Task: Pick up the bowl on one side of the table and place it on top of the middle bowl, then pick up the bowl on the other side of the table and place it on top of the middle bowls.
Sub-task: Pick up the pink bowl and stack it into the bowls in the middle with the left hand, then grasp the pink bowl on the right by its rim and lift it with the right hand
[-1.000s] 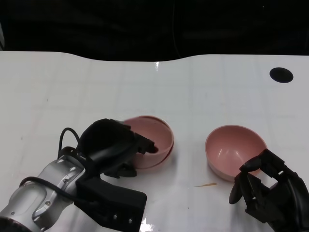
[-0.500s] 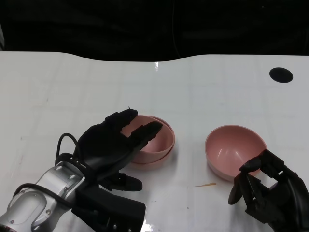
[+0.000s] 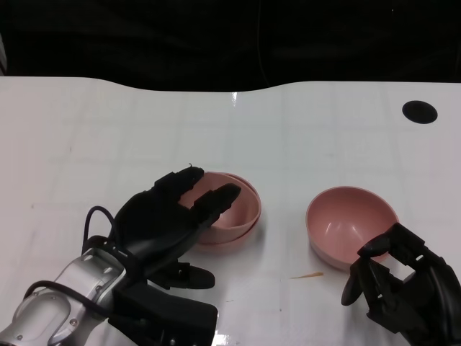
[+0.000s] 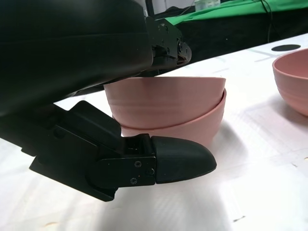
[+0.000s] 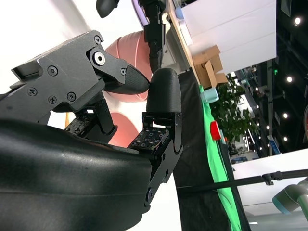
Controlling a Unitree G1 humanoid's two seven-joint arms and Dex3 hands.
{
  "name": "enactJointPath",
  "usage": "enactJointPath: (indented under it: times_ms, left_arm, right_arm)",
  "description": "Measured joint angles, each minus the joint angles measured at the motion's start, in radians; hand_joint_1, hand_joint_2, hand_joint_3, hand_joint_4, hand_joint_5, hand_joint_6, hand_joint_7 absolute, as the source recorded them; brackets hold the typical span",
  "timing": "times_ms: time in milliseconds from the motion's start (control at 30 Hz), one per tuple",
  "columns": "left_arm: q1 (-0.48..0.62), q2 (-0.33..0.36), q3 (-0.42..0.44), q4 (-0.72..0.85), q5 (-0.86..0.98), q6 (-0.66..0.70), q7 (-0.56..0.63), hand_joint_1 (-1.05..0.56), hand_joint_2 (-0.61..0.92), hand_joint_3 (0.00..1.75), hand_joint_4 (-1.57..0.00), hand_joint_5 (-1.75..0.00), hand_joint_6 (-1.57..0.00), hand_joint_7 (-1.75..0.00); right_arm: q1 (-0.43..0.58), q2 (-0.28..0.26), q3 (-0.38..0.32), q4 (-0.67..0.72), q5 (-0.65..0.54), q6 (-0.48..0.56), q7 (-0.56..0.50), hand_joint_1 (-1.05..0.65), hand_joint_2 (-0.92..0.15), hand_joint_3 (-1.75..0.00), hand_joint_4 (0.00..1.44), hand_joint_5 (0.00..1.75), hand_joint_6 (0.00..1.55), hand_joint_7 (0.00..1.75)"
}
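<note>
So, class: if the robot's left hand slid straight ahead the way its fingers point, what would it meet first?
Most likely the stacked pink bowls. The left hand is open, fingers reaching over their near rim, thumb low beside the base. Height is hard to judge, so the upper fingers might pass over the rim instead.

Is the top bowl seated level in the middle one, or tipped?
Slightly tipped. In the left wrist view the upper bowl sits nested in the lower bowl, its rim a little off parallel with the one beneath.
</note>
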Motion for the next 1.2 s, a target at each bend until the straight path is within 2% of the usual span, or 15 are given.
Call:
enactJointPath:
  times_ms: [533,867,1100,1200]
  left_arm:
    - [0.003,-0.023,-0.001,0.087,-0.018,-0.026,0.062,-1.03,0.92,0.63,0.00,0.00,-0.11,-0.01]
    - [0.003,-0.022,0.000,0.061,-0.018,-0.025,0.068,-1.03,0.92,0.64,0.00,0.00,-0.11,0.00]
    - [0.022,0.005,0.030,-0.107,-0.031,-0.016,0.029,-1.05,0.92,0.67,0.00,0.00,-0.10,-0.01]
    - [0.066,0.020,0.060,-0.180,-0.076,-0.023,0.008,-0.98,0.92,0.55,0.00,0.00,-0.15,-0.02]
  right_arm:
    - [0.000,-0.002,0.000,0.001,-0.001,-0.005,0.000,-0.11,-0.60,-0.99,0.99,1.51,0.85,1.30]
    - [-0.001,-0.003,0.000,0.001,0.000,-0.006,0.003,-0.11,-0.59,-1.01,0.98,1.53,0.83,1.33]
    - [-0.007,-0.003,-0.003,0.004,0.000,-0.006,0.004,-0.11,-0.59,-1.02,0.97,1.56,0.83,1.32]
    - [-0.009,-0.003,-0.005,0.008,0.000,-0.007,0.007,-0.10,-0.59,-1.02,0.97,1.55,0.83,1.33]
